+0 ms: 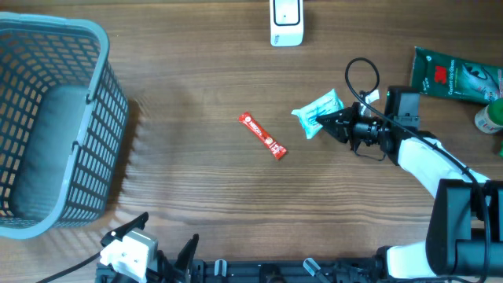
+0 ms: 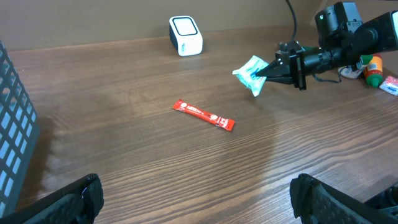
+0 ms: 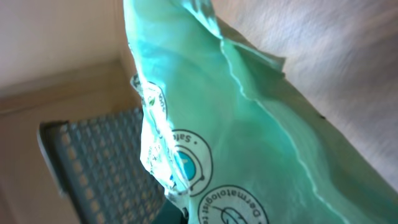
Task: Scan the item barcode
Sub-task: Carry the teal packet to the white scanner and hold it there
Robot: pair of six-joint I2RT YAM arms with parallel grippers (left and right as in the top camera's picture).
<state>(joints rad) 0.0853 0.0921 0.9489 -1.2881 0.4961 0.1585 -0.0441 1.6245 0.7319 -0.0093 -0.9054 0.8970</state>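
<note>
Now the right gripper [image 1: 328,123] is clenched on the teal packet [image 1: 317,112].
The packet juts out past the claw's tips, pinched by one edge. It sits just beside the red sachet [image 1: 262,135] lying flat mid-table, and well apart from the white scanner [image 1: 286,22] at the far edge. The left gripper [image 2: 199,208] gapes wide, grasping nothing.

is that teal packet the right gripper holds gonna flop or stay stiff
Probably floppy: the teal packet shows wrinkled, creased film close up. Likely light: the right gripper holds it by one edge alone. Its glossy surface may slip.
</note>
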